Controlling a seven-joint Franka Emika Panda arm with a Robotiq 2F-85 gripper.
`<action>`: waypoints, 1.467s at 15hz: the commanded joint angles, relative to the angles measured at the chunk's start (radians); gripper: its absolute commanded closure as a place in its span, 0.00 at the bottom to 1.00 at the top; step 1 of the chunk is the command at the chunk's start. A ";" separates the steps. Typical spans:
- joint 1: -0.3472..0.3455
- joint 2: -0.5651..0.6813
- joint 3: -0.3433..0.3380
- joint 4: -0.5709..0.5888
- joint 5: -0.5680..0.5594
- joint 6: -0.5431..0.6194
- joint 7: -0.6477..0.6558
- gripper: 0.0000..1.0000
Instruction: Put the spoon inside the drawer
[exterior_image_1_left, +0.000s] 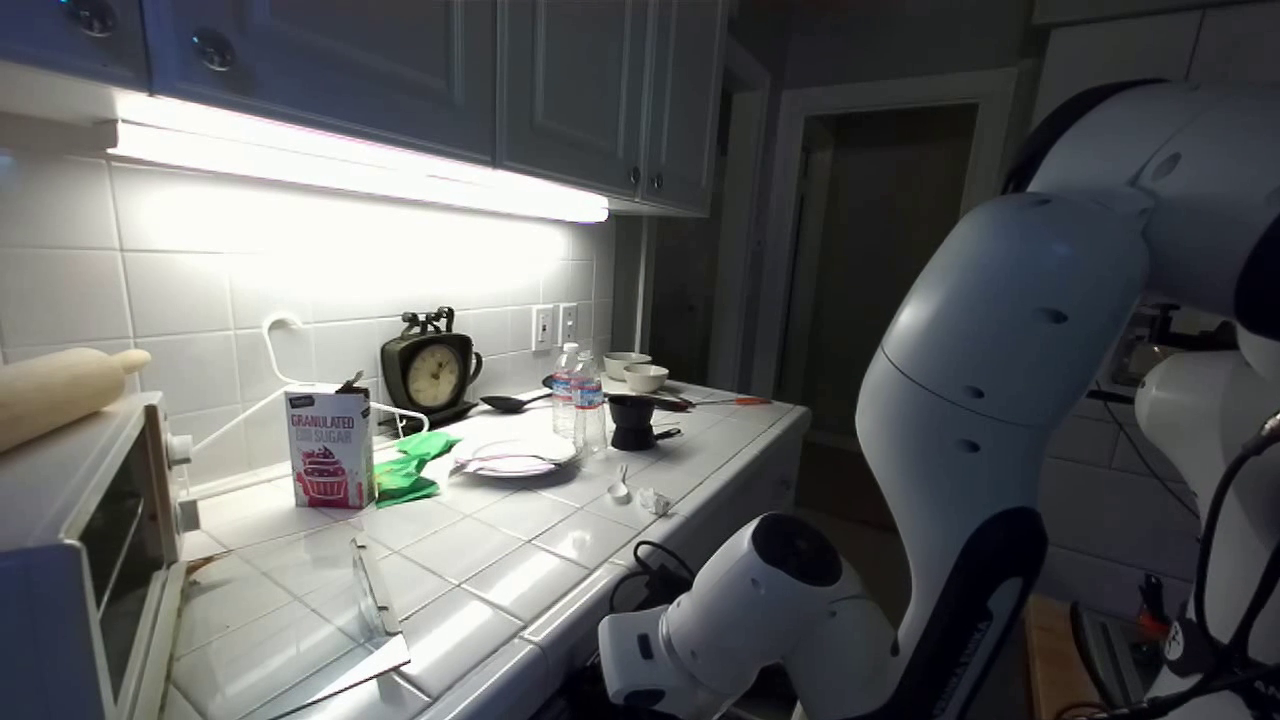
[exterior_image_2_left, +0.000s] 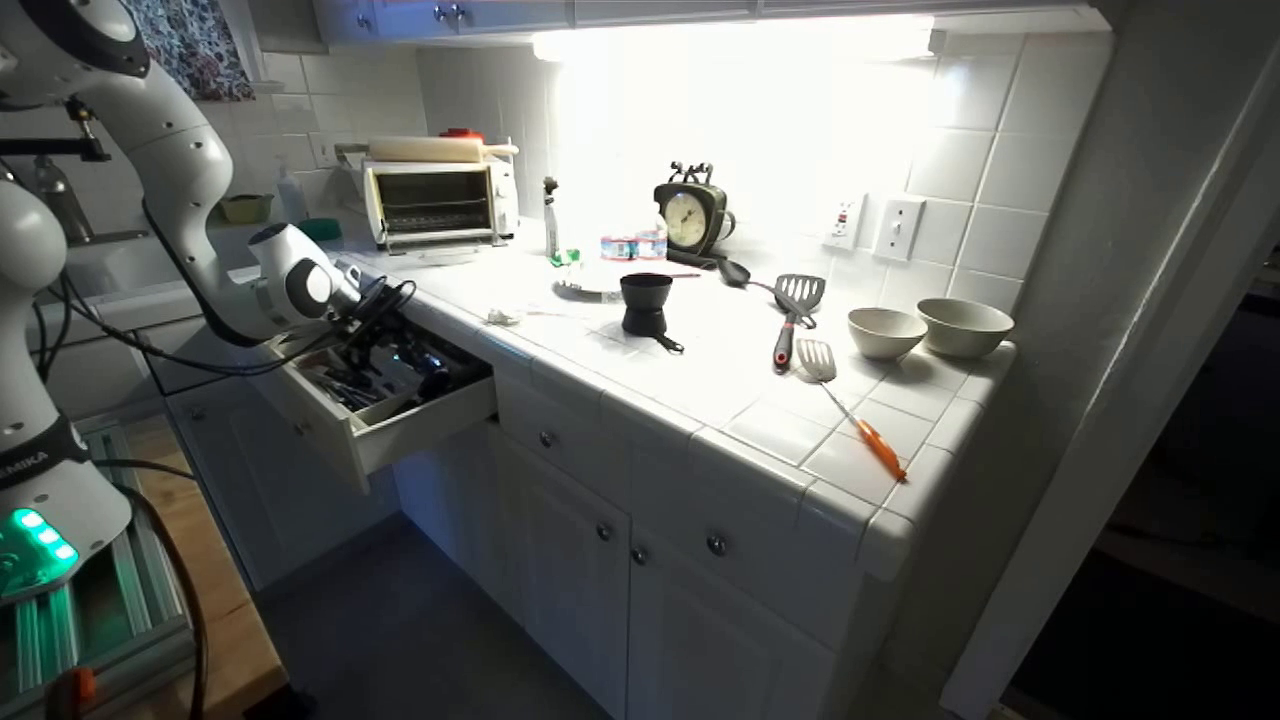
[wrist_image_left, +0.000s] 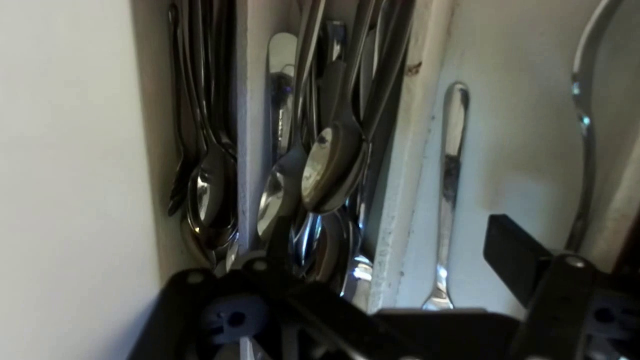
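Robotiq gripper (wrist_image_left: 390, 245) spread over the cutlery drawer (exterior_image_2_left: 430, 425): release looks done, lift-out next

Its 2 fingers stand wide apart with nothing clamped between them: 1 over the heaped metal spoons (wrist_image_left: 327, 170) of the middle compartment (wrist_image_left: 257, 125), the other over the wider compartment (wrist_image_left: 520, 150) past the wooden divider (wrist_image_left: 409, 150). Whether either fingertip touches cutlery cannot be told. Under the gap a slim metal utensil (wrist_image_left: 449, 185) lies on the wider compartment's floor; the gripper hides part of its head, so spoon or fork is unclear.

I judge the placing step to be at its end. The drawer is pulled out, nothing is held, and the task's spoon is probably among the pieces inside, though I cannot single it out. A small white spoon (exterior_image_1_left: 619, 491) lies on the tiled countertop (exterior_image_1_left: 490, 545) near a crumpled wrapper (exterior_image_1_left: 655, 500); I take it to be no part of the job.

Next calls for a straight rise with the fingers apart, so that neither hooks a handle or knocks the divider.
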 joint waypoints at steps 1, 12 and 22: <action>0.026 -0.045 -0.050 -0.001 0.008 -0.003 0.026 0.00; 0.016 -0.215 -0.044 -0.057 -0.015 -0.162 0.231 0.00; -0.314 -0.445 0.246 -0.001 -0.064 -0.590 0.604 0.00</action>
